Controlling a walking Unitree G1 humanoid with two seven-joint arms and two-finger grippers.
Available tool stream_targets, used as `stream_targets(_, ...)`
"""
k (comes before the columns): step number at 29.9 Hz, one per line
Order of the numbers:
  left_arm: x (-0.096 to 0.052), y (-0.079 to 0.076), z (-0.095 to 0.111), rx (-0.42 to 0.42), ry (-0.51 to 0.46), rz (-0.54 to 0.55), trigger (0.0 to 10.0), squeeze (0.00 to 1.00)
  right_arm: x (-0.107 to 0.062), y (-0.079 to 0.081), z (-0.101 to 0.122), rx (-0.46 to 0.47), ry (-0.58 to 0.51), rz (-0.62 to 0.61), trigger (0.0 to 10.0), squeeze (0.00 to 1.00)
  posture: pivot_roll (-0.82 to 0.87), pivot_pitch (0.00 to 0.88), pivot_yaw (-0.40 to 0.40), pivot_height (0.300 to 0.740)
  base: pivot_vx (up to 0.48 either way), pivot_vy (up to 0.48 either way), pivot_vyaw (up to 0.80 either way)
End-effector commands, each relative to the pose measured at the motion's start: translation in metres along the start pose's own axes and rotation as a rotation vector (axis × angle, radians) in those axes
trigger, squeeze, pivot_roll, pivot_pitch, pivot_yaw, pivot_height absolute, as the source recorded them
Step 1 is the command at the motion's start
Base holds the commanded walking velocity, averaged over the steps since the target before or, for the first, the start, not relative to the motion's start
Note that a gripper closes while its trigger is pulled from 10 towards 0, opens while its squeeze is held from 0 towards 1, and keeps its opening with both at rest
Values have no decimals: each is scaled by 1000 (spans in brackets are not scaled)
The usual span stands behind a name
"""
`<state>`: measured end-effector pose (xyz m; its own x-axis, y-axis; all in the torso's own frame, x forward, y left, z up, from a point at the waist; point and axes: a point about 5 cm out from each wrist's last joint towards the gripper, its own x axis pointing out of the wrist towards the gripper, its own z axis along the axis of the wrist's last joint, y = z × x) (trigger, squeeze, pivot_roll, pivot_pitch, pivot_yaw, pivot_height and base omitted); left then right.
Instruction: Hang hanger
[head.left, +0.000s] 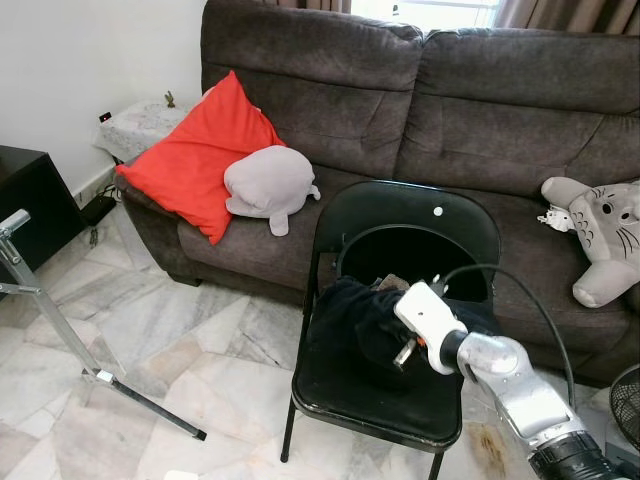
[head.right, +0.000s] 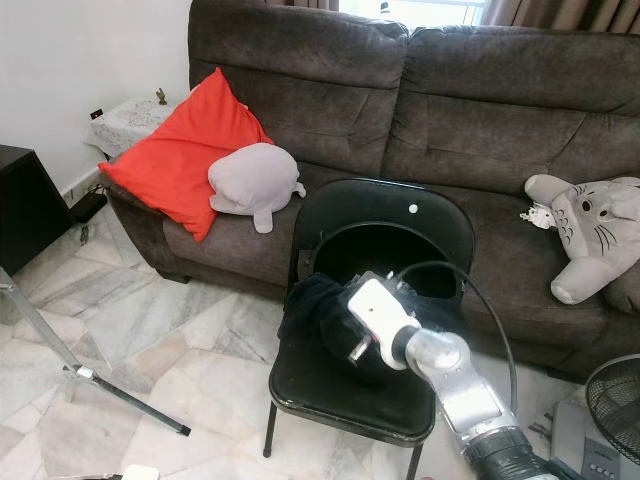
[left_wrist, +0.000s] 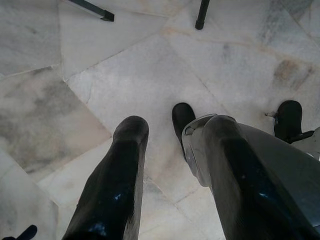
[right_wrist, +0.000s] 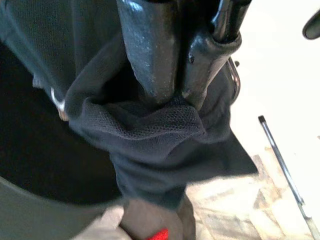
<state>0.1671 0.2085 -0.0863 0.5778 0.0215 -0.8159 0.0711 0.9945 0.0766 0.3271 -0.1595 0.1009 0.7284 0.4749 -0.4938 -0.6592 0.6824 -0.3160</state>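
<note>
Right gripper (right_wrist: 172, 97) pinches dark garment (right_wrist: 150, 145) over black chair (head.left: 400, 300); left gripper (left_wrist: 170, 165) spread above floor (left_wrist: 125, 75).

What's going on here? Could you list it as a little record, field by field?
setting: living room, marble floor, brown sofa
chair: black folding chair before the sofa
garment: dark cloth bunched on the chair seat
right hand: right hand at the seat, shut on the cloth
left hand: left hand hangs over the floor, open
on sofa: red cushion, grey plush, second plush
rack: metal stand at the robot's left
</note>
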Motion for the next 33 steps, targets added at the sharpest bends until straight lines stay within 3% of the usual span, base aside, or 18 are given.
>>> stream_targets(1,-1,2,-4,4,23,-6,10000,0,0,-5,1,27,-6,-36,10000,0,21,48,29,740,0,0,0)
stream_targets(2,-1,2,-4,5,24,-7,10000,0,-1,-6,0,43,-8,-51,10000,67,21,48,29,740,0,0,0)
stream_targets(3,-1,2,-4,7,25,-7,10000,0,-2,-7,-1,64,-11,-74,10000,235,21,48,29,740,0,0,0)
stream_targets(4,-1,2,-4,7,25,-7,10000,0,-3,-10,-2,79,-16,-103,10000,235,18,50,30,740,0,0,0)
stream_targets(5,-1,2,-4,7,25,-8,10000,0,-4,-12,-2,92,-19,-123,10000,90,18,50,30,740,0,0,0)
stream_targets(6,-1,2,-4,8,25,-8,10000,0,-4,-14,-2,111,-30,-135,10000,90,18,50,30,740,0,0,0)
stream_targets(7,-1,3,-4,10,26,-8,10000,0,-6,-14,3,147,-83,-130,10000,204,17,51,30,740,0,0,0)
stream_targets(8,-1,3,-4,10,26,-8,10000,0,-6,-14,3,147,-83,-130,10000,204,17,51,30,740,0,0,0)
stream_targets(9,-1,3,-4,11,26,-8,10000,0,-6,-12,7,163,-123,-103,10000,663,16,54,31,740,0,0,0)
stream_targets(10,-1,5,-4,13,27,-7,10000,0,-7,-2,17,150,-195,-16,10000,1000,16,56,32,740,0,0,0)
stream_targets(13,-1,6,-4,14,27,-7,10000,0,-10,8,23,92,-233,61,10000,1000,15,61,33,740,0,0,0)
stream_targets(14,-1,7,-3,15,27,-8,10000,0,-8,9,20,63,-194,57,10000,698,13,62,33,740,0,0,0)
stream_targets(15,-1,7,-3,15,26,-8,10000,0,-8,9,18,55,-178,53,10000,698,13,62,33,740,0,0,0)
stream_targets(16,-1,8,-3,15,26,-7,10000,0,-7,9,15,34,-151,50,10000,0,12,63,34,740,0,0,0)
stream_targets(18,-2,9,-3,17,26,-8,10000,0,-7,9,6,-38,-93,55,10000,0,13,61,34,740,0,0,0)
stream_targets(26,-2,10,-4,21,28,-9,10000,0,-15,-11,2,-30,-52,-104,10000,0,12,66,35,740,0,0,0)
stream_targets(27,-2,10,-4,22,28,-10,10000,0,-18,-15,7,-19,-88,-154,10000,0,12,66,35,740,0,0,0)
stream_targets(33,-2,10,-4,23,27,-12,10000,0,-32,-8,29,25,-271,-113,10000,0,10,62,34,740,0,0,0)
